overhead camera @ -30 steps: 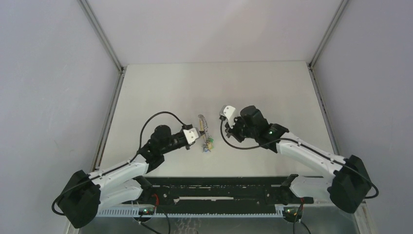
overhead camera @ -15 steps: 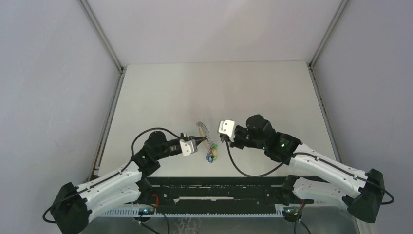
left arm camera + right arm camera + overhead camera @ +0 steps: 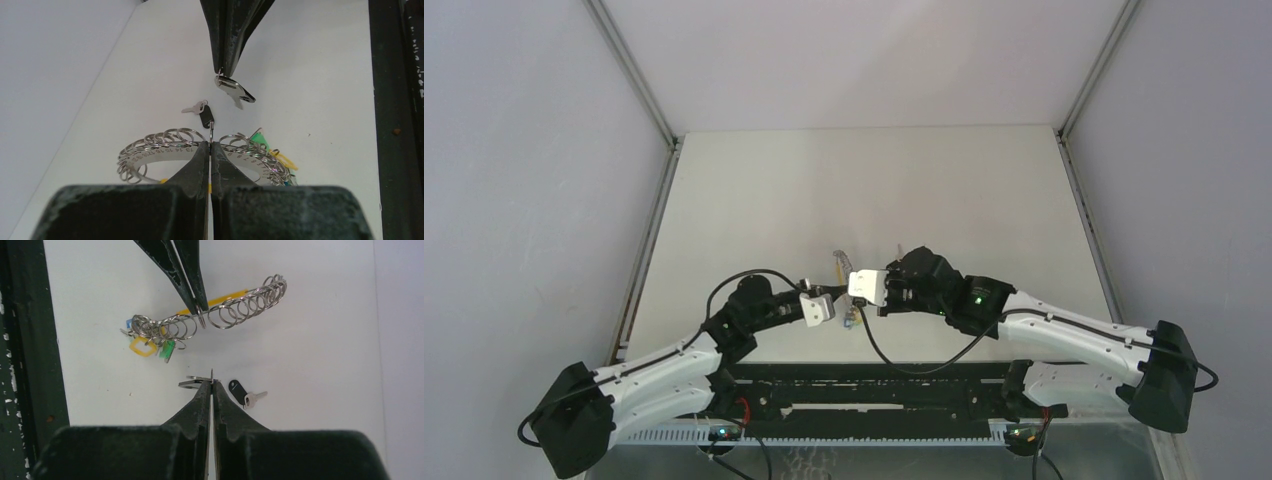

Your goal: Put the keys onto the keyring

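**Keyring held in the left gripper, with a silver key presented by the right gripper.**

The keyring, a curved band strung with small wire loops, is pinched mid-span by the clenched left fingers, well above the table. The yellow tag and green tag hang at one end. The right fingers are clenched on the silver key's head end, near the ring but apart from it. A silver key with a black tag lies loose on the table. The step likely calls for a steady left hold, the key's eye lined up with one loop's split, and a slow approach. A second ago the grippers stood a little apart. Now they nearly meet, closer to the arm bases.
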Motion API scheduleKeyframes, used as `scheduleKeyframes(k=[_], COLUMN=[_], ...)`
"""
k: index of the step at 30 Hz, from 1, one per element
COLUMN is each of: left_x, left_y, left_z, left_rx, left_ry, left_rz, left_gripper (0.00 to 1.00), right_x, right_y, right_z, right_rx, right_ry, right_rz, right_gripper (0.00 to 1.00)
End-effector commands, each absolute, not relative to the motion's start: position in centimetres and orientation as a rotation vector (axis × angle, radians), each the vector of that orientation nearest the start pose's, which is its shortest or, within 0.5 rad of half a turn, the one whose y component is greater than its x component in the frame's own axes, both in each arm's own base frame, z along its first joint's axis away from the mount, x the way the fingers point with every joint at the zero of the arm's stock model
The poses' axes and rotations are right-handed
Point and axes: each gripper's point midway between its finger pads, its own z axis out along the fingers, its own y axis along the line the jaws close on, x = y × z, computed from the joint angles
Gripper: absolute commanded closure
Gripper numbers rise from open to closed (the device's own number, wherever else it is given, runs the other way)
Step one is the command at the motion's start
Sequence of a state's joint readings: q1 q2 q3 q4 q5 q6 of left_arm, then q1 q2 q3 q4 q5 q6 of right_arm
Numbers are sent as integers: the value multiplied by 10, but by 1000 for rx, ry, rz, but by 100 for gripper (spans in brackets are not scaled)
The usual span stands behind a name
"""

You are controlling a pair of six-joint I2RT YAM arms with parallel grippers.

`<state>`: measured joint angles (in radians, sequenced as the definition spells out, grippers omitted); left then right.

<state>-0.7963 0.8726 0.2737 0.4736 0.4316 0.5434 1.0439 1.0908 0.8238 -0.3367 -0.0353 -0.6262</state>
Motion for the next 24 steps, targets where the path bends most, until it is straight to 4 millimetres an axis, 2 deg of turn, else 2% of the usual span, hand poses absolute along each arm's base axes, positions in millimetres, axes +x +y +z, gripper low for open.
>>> scheduleKeyframes(k=[1, 16, 24], left_x=[190, 186, 187], left_y=[-271, -273, -274], left_z=[180, 180, 177], left_rx=[1257, 1256, 1252], left_ry=[1027, 1006, 1013], left_rz=[-518, -531, -533], left_gripper=[100, 100, 100], right_x=[195, 188, 188], right_y=[286, 301, 307], right_z=[192, 195, 183], right_rx=[-1587, -1596, -1633], right_ry=[1418, 1355, 1358], right_rz=[224, 283, 270], right_gripper=[100, 100, 100])
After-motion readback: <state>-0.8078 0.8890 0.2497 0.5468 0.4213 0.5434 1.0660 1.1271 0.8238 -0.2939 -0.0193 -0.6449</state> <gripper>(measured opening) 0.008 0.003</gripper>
